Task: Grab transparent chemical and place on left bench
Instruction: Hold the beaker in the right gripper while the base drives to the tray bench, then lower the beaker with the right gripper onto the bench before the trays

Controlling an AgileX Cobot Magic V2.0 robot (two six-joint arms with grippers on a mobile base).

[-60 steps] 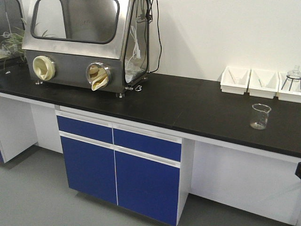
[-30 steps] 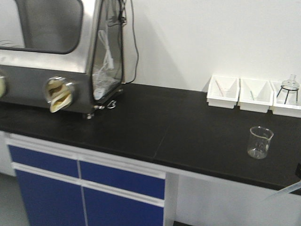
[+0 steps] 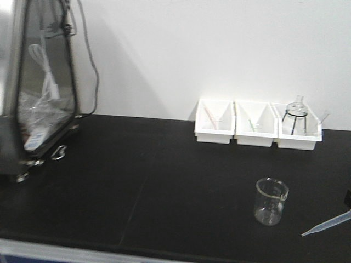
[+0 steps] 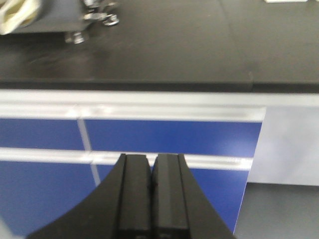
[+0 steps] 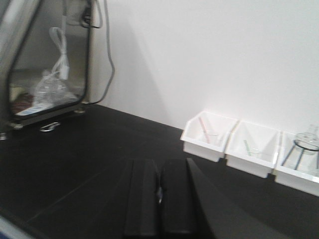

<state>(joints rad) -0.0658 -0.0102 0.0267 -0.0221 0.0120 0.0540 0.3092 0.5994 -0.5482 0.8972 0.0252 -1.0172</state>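
The transparent chemical [image 3: 326,224], a thin translucent pipette, pokes in from the right edge of the front view with its narrow tip hanging above the right part of the bench. In the right wrist view my right gripper [image 5: 159,162] is shut, and a pale sliver of the pipette [image 5: 159,193] shows pinched between its pads over the black worktop [image 5: 89,149]. My left gripper [image 4: 151,158] is shut with nothing between its fingers. It sits low in front of the bench edge [image 4: 174,84], facing the blue cabinet fronts.
A clear glass beaker [image 3: 270,201] stands left of the pipette tip. Three white bins [image 3: 215,123] line the white wall; the right one holds a flask on a tripod [image 3: 296,112]. A steel glove box [image 3: 33,82] fills the left end. Blue cabinet fronts [image 4: 174,137] lie under the bench.
The view has closed in on the bench and swung right, so the glove box slid left. More of the pipette now shows at the lower right.
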